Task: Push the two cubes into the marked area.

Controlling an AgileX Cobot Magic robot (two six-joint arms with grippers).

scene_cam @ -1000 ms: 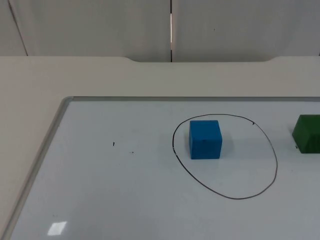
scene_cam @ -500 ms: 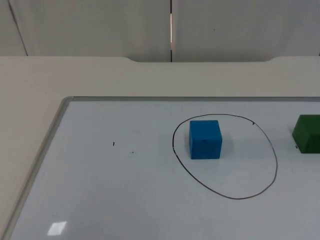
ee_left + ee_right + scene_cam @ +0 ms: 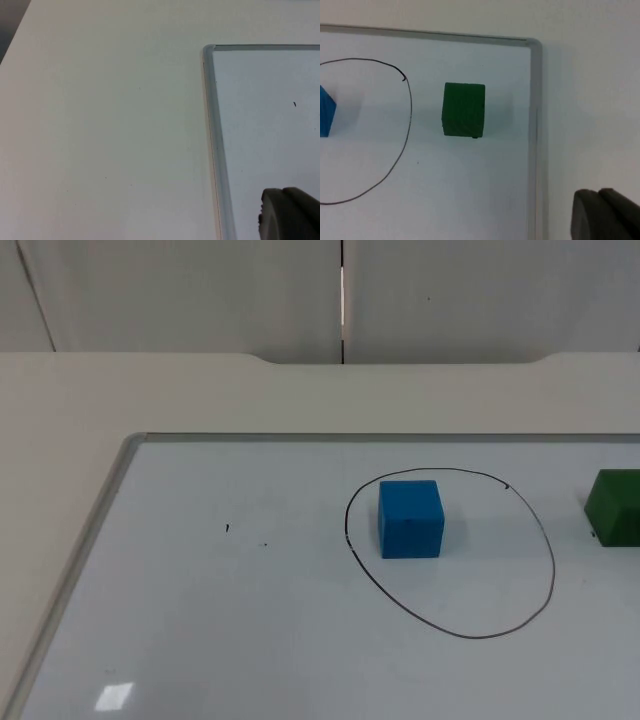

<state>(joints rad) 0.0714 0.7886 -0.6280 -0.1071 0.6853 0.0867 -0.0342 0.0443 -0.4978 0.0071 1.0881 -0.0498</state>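
- A grey partition wall (image 3: 200,290) with a vertical seam closes the far end of the pale counter (image 3: 80,400).
- A whiteboard (image 3: 220,620) with a thin metal frame lies flat on the counter; a few small dark specks mark its surface left of the drawn line.
- The marked area (image 3: 450,555) is a hand-drawn black oval on the whiteboard, right of the board's middle in the top view.
- The blue cube (image 3: 411,519) sits inside the oval, in its upper left part, close to the line but not touching it.
- The green cube (image 3: 614,507) stands outside the oval, to its right, apart from the line and partly cut by the picture edge in the top view.
- In the right wrist view the green cube (image 3: 463,109) lies between the oval's right curve and the board's right frame edge, nearer the oval; a slice of the blue cube (image 3: 326,117) shows inside the line.
- The right gripper (image 3: 607,215) hangs over the bare counter just outside the board's right frame; one dark fingertip is seen, and I cannot tell how its jaws stand.
- The left gripper (image 3: 290,215) hangs over the whiteboard near its left frame, well nearer the robot than the board's far left corner (image 3: 209,49); again I cannot tell how wide its jaws are.
- Neither gripper touches a cube.
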